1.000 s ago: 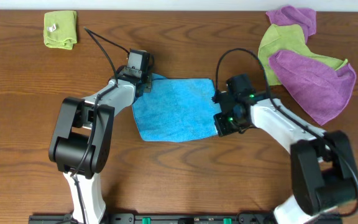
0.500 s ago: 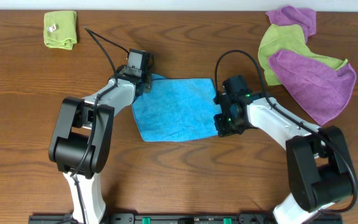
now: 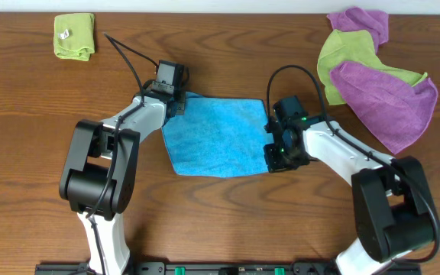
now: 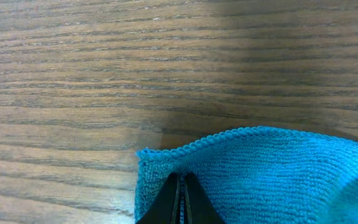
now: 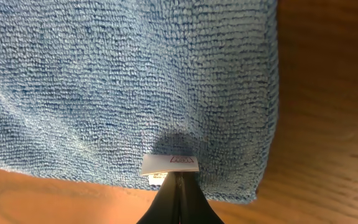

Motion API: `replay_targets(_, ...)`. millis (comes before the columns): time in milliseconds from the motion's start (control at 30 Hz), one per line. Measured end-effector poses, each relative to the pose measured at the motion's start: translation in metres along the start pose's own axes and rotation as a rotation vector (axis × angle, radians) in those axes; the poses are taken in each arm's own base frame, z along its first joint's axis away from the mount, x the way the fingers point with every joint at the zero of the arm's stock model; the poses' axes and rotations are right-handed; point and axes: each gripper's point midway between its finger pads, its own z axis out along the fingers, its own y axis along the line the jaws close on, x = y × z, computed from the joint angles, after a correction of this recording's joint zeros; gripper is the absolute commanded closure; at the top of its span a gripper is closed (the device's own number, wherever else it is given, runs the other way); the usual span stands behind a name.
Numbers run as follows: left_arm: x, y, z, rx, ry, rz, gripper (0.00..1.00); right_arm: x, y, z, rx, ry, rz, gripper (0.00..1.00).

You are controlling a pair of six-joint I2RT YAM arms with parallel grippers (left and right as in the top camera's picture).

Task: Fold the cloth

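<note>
The sky-blue cloth (image 3: 218, 136) lies spread flat on the wooden table between my two arms. My left gripper (image 3: 176, 105) is at its far left corner, shut on the cloth, and a sliver of blue terry (image 4: 272, 174) shows between the fingertips (image 4: 174, 186). My right gripper (image 3: 271, 156) is at the cloth's right edge near the front corner. It is shut on the hem of the cloth (image 5: 123, 81), right at the small white tag (image 5: 169, 163).
A folded lime-green cloth (image 3: 75, 35) lies at the far left. A heap of purple (image 3: 388, 99) and lime-green (image 3: 346, 53) cloths fills the far right. A black cable (image 3: 128, 59) loops behind the left arm.
My right gripper has shifted slightly toward the front, and the cloth's right edge has drawn out straighter with it. The left gripper has stayed in place.
</note>
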Motion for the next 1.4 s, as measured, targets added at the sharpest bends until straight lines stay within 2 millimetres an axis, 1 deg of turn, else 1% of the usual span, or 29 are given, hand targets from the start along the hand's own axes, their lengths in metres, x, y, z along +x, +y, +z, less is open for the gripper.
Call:
replay_targets(300,0.003,0.005,-0.001,-0.024,0.012,0.004,0.94,0.015,0.011,0.003,-0.003,0.031,-0.005,0.98)
replay_targets(633,0.003,0.008,-0.001,-0.031,0.015,0.0,0.94,0.035,0.039,0.008,-0.057,0.088,-0.05,0.99)
replay_targets(767,0.004,0.012,-0.001,-0.042,0.018,-0.005,0.94,0.045,0.051,0.01,-0.095,0.118,-0.065,0.98)
replay_targets(933,0.004,0.023,0.001,-0.059,0.023,-0.026,0.94,0.053,0.062,0.012,-0.111,0.139,-0.095,0.98)
replay_targets(1200,0.004,0.022,0.001,-0.042,0.023,-0.104,0.94,0.051,0.06,0.013,-0.101,0.136,-0.065,0.98)
replay_targets(1400,0.004,0.021,0.001,-0.018,0.027,-0.152,0.94,0.048,0.053,0.011,-0.122,0.138,-0.017,0.98)
